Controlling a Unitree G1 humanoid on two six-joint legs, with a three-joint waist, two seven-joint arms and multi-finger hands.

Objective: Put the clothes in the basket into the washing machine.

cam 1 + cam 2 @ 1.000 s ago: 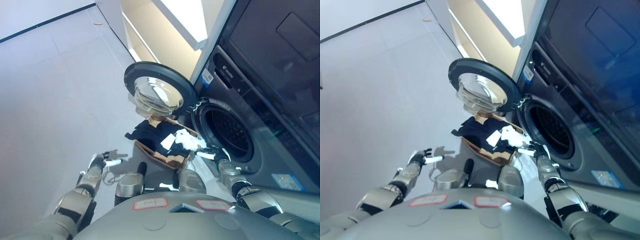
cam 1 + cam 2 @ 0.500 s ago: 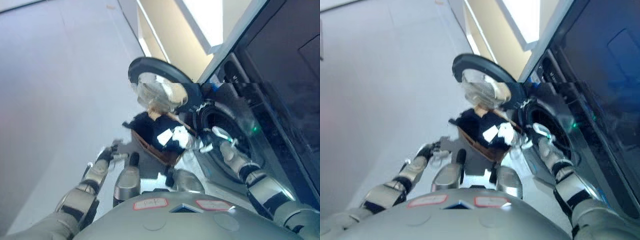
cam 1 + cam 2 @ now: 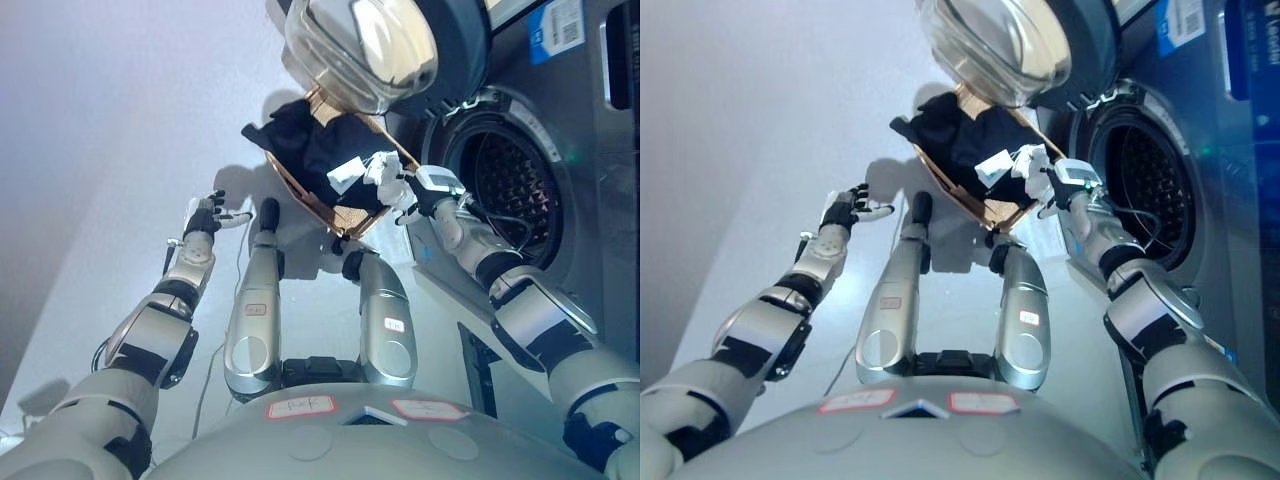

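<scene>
Both hands are out — the right hand curls on a white garment atop dark clothes in the brown basket. Just right of it gapes the washing machine drum, door swung wide. Well off left, the left hand hovers with fingers spread, empty.

I am counting one washing machine — it is showing one round drum opening, and one door is standing open beside it. I am counting one brown basket sitting on the floor below that door. Inside it I am seeing one dark heap of clothes and one white piece; I am not able to tell how many separate garments are making up the dark heap. I am also counting my own two hands — one left hand and one right hand.
</scene>
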